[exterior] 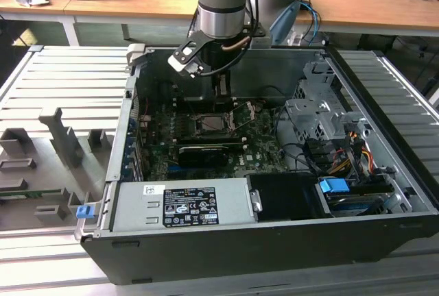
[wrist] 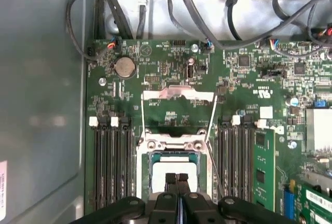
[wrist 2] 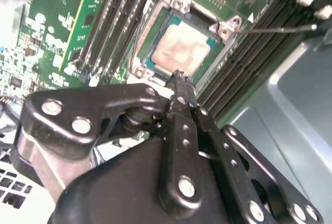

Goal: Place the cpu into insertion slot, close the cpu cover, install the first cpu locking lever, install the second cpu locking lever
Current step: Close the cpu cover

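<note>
The cpu lies flat in the insertion slot, its dull silver top showing; it also appears in the first wrist view as the cpu in the insertion slot. The cpu cover is flipped open and lies back on the green board beyond the socket. Two thin wire levers stand released on either side. My gripper hangs just above the chip, shut, with nothing between its fingers. In the exterior view the gripper is inside the case above the insertion slot.
Black memory slots flank the socket on both sides. A bundle of cables runs along the board's far edge. The grey power supply box and drive cage stand inside the case, and a long black card lies near the socket.
</note>
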`<state>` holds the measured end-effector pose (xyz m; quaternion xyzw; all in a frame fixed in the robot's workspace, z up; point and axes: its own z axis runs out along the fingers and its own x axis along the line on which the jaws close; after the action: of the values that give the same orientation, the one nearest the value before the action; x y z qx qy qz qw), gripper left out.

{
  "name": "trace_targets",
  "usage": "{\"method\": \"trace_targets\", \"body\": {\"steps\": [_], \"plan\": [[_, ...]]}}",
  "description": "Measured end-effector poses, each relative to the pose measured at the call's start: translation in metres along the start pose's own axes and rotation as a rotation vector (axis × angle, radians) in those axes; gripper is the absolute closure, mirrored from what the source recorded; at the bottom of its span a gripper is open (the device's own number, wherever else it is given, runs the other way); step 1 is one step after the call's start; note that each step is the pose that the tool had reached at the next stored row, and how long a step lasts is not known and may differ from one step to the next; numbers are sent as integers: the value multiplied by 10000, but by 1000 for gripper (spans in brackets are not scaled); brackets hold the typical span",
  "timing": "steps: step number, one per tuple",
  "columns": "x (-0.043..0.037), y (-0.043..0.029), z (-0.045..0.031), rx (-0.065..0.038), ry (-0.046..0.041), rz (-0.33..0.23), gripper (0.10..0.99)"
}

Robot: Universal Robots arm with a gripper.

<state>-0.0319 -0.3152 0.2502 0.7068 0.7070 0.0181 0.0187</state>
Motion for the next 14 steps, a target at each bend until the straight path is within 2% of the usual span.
{"method": "trace_targets", "body": {"steps": [4, 14], "plan": [[0, 9, -89, 18, 0, -4, 980], [0, 97, -95, 21, 0, -2, 980]]}}
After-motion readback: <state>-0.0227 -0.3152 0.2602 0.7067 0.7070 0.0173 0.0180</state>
